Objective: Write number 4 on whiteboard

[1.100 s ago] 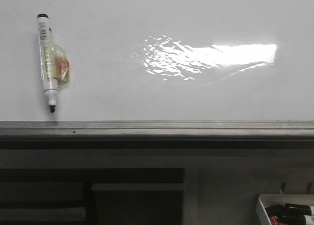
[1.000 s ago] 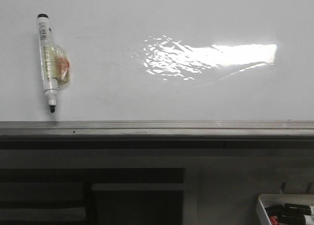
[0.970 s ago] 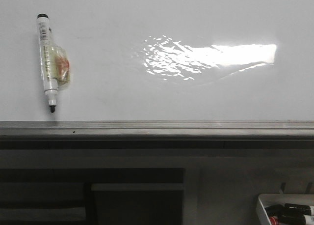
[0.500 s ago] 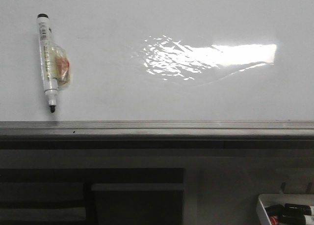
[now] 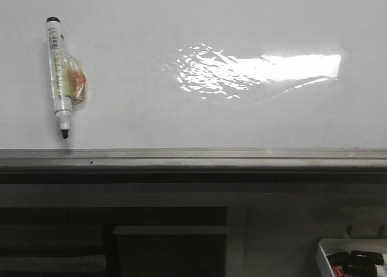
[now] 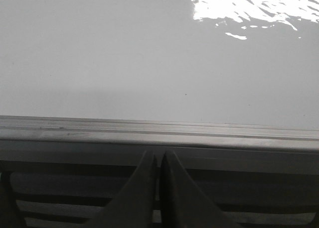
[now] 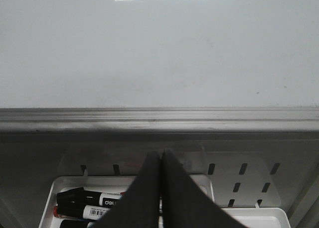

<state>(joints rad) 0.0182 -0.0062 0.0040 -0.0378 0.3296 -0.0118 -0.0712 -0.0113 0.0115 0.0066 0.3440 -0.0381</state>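
Here the whiteboard (image 6: pixel 124 63) lies beyond the closed left claw (image 6: pixel 158 161).

left gripper (image 6: pixel 158 161): fingers pressed together | right gripper (image 7: pixel 160 156): fingers pressed together

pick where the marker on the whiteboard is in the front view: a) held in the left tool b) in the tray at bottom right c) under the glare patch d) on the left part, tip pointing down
d: the marker lies on the left part of the whiteboard, its black tip toward the rail, well away from the glare patch, and no tool is near it.
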